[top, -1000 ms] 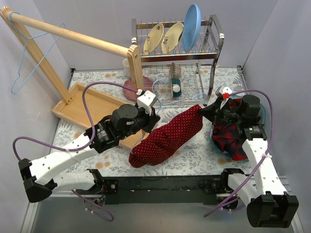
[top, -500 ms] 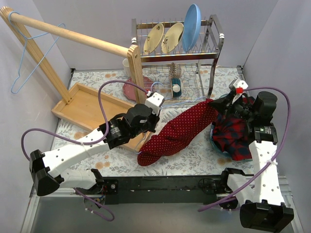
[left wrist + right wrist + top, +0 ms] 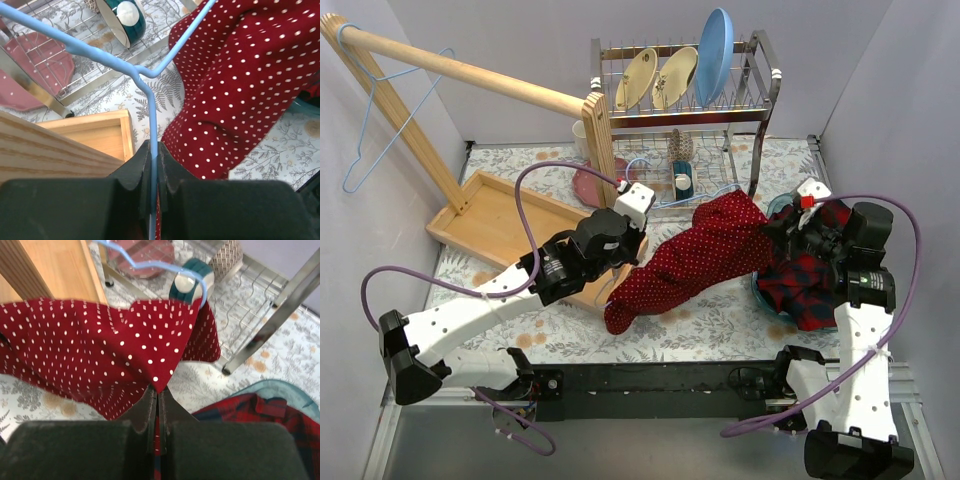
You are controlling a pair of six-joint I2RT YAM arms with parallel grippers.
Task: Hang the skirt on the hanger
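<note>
Skirt [image 3: 690, 262] hangs stretched between both claws, its length running from the right claw [image 3: 158, 392], pinched tight on its edge, across to the left claw [image 3: 153, 152], clamped on the hanger [image 3: 148, 95] wire; the fabric lies just ahead-right of that claw.

No readable text showing in any view, no label, brand, number or sign appearing legibly on anything in sight

Surface [image 3: 720, 325] is covered w/ leaf-print cloth and boxed in by plain pale walls [image 3: 500, 30] at back, L & R. Wooden rail [image 3: 470, 72] is set rear L, metal dish rack [image 3: 690, 118] rear centre. Scene is evenly lit.
</note>
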